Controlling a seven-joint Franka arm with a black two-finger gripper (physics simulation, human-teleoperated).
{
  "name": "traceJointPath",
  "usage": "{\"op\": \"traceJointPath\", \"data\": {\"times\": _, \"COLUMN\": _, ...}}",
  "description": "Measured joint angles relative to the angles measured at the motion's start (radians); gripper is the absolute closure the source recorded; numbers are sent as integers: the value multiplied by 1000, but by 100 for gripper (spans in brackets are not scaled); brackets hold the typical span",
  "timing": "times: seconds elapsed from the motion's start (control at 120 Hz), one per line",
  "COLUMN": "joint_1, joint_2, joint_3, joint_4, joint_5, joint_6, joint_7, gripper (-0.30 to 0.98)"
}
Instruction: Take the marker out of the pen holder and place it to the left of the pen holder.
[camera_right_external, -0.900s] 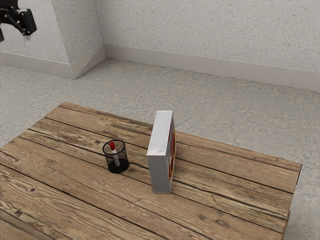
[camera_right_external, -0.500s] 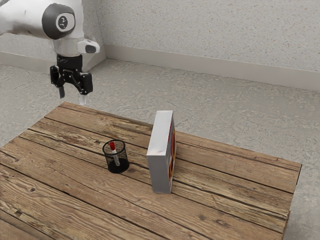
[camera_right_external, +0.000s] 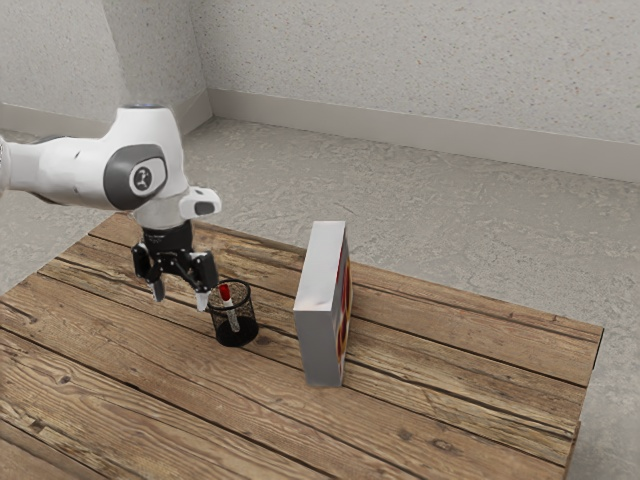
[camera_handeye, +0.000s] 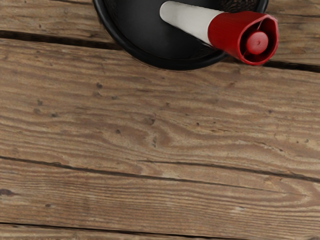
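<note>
Red-capped, white-barrelled marker: one, standing aslant in our black mesh pen holder. Legibility: in the exterior view its lower end is hard to make out through the dark mesh; in the wrist view the frame's edge crops the pen holder, leaving part of its rim and dark inside, with the red cap jutting over the rim and the barrel's rounded end against the dark interior. The cap points between eleven and twelve o'clock in the exterior view.

Black two-finger gripper: one, its fingers spread apart, pointing down above the wooden table. From its fingertips we log the marker between three and four o'clock in the exterior view, near and outside the gap. The closer fingertip is just beside the pen holder's rim; whether the two touch, we cannot tell.

White arm: one, cropped at the exterior view's nine o'clock edge. Upright box: one, grey-white, at three o'clock from our pen holder, apart from it; its printed face is seen too edge-on for us to read.
</note>
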Motion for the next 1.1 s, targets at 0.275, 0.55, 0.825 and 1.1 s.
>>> {"op": "traceJointPath", "data": {"times": 0.275, "joint_1": -2, "joint_2": -13, "joint_3": -1, "joint_4": -51, "joint_5": -10, "joint_6": 103, "joint_7": -31, "gripper": 3}}
{"op": "traceJointPath", "data": {"times": 0.55, "joint_1": -81, "joint_2": 35, "joint_3": -16, "joint_4": -38, "joint_5": -10, "joint_6": 167, "joint_7": -47, "gripper": 4}}
{"op": "traceJointPath", "data": {"times": 0.825, "joint_1": -60, "joint_2": 113, "joint_3": 7, "joint_4": -7, "joint_5": -2, "joint_6": 327, "joint_7": 5, "gripper": 4}}
{"op": "traceJointPath", "data": {"times": 1.1, "joint_1": -47, "joint_2": 161, "joint_3": 9, "joint_4": 18, "joint_5": -1, "joint_6": 438, "joint_7": 85, "gripper": 4}}
